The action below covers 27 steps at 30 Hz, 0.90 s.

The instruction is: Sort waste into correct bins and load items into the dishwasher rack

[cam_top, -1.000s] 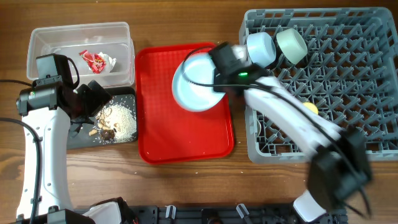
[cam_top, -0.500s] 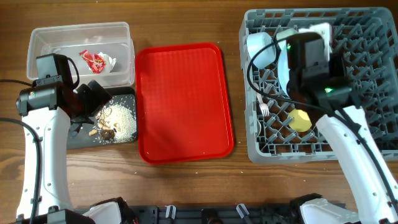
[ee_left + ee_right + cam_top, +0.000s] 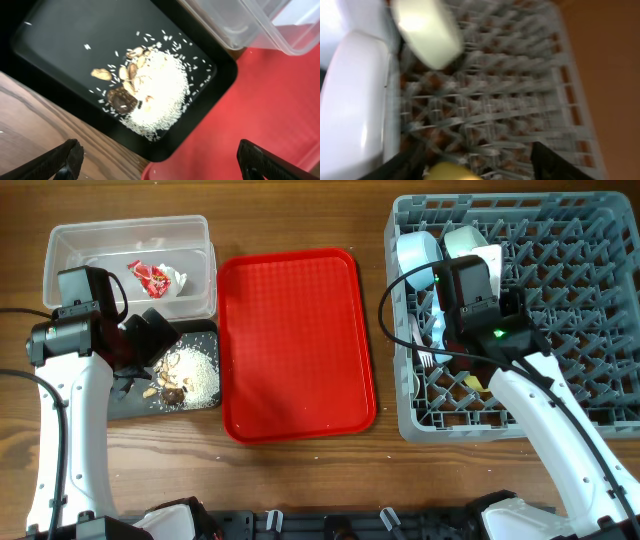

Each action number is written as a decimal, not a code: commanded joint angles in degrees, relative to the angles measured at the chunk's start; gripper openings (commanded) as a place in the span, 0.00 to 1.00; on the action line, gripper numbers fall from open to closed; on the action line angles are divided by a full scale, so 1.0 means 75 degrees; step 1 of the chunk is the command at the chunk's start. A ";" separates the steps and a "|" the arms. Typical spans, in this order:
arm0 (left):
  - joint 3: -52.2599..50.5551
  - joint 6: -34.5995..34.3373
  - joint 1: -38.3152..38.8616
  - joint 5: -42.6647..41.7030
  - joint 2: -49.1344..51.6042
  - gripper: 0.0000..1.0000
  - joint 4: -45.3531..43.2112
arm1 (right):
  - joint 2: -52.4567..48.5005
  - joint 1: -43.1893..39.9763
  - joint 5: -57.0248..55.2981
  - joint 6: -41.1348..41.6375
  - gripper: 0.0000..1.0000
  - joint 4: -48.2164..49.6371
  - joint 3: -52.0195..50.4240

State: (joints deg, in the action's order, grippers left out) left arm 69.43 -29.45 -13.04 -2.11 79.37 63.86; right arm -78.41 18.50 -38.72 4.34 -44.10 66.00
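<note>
Right gripper (image 3: 480,156) shifted left over rack (image 3: 570,300), fingers (image 3: 411,161) apart, plate (image 3: 350,110) beside them, left gripper (image 3: 162,156) also spread

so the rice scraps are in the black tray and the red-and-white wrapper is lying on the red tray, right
Not quite. The rice scraps are in the black tray, but the red-and-white wrapper lies in the clear tub, not on the red tray; the overhead view shows it.

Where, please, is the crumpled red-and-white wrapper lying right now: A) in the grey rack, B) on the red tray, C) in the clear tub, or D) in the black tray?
C: the wrapper lies inside the clear tub, apart from the rice in the black tray.
</note>
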 commanded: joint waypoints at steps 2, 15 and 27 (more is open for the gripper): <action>0.0017 0.0991 0.0350 -0.1262 -0.0099 1.00 -0.0516 | 0.0644 -0.0437 0.3261 0.0411 0.84 0.0189 0.0277; -0.0539 0.1673 0.2562 -0.0702 -0.0906 0.98 0.0230 | 0.1891 -0.1778 0.6703 0.0627 0.87 -0.0912 -0.0662; -0.2704 0.1647 0.2562 -0.0711 -0.6076 1.00 -0.0825 | 0.5129 -0.1778 0.5910 0.1072 1.00 -0.0933 -0.2212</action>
State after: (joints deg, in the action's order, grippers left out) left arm 49.95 -18.04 6.04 -7.99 34.22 56.99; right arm -39.53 5.30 7.01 11.20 -51.07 49.95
